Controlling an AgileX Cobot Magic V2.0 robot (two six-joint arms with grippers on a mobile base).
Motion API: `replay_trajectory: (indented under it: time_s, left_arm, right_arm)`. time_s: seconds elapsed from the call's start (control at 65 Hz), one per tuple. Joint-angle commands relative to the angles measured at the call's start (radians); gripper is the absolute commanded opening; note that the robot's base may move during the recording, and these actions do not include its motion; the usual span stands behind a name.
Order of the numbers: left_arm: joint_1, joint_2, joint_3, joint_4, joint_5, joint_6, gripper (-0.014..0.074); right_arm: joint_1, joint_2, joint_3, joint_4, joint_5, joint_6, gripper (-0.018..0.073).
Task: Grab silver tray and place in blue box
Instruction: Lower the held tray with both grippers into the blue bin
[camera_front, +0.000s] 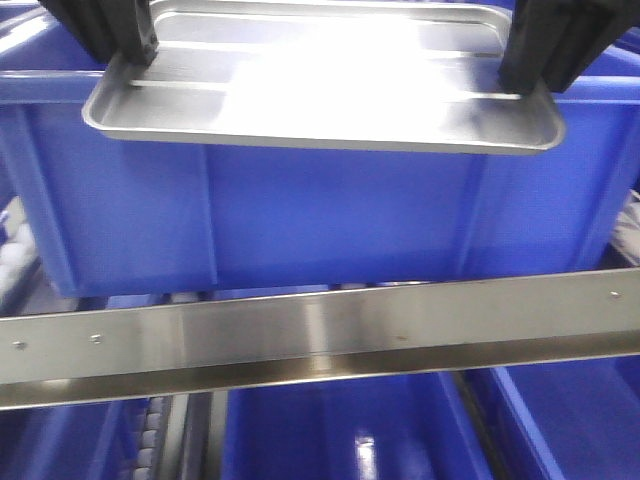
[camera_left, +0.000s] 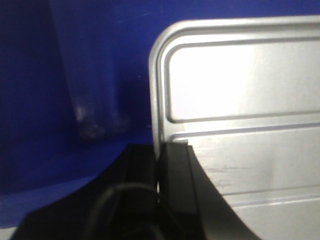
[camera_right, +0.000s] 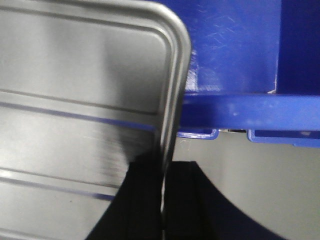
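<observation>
The silver tray hangs level over the blue box, its left rim pinched by the closed left gripper and its right rim by the closed right gripper.

The left gripper's black fingers pinch the tray's edge; the box lies beyond.
</observation>
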Motion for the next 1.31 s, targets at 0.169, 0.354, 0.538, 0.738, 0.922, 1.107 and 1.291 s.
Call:
replay_trajectory:
  time_s: [0.169, 0.354, 0.538, 0.738, 0.922, 1.107, 1.291]
  left_arm:
    - [-0.010, -0.035, -0.032, 0.023, -0.031, 0.023, -0.0105]
    - [-0.010, -0.035, -0.032, 0.023, -0.031, 0.023, -0.0105]
    - [-0.010, -0.035, -0.032, 0.023, -0.031, 0.023, -0.0105]
    - [-0.010, -0.035, -0.032, 0.023, -0.031, 0.023, -0.0105]
    - [-0.010, -0.035, -0.032, 0.023, -0.031, 0.023, -0.0105]
    - [-0.010, -0.035, -0.032, 0.028, -0.059, 0.023, -0.0105]
    - [-0.010, -0.035, -0.055, 0.024, -0.055, 0.034, -0.0105]
  right_arm:
    - [0.000, -0.033, -0.030, -0.023, -0.058, -0.022, 0.0057]
    - [0.000, -0.033, -0.030, -0.023, -0.058, -0.022, 0.0057]
    - [0.000, -0.033, -0.030, -0.023, -0.058, -0.022, 0.0057]
    - [0.000, -0.033, -0.030, -0.023, -0.058, -0.022, 0.0057]
    - [0.000, -0.033, -0.030, -0.023, -0.061, -0.022, 0.0057]
    - [0.000, -0.033, -0.030, -0.023, -0.104, -0.022, 0.0057]
    - [0.000, -0.034, -0.060, -0.023, -0.094, -0.028, 0.0057]
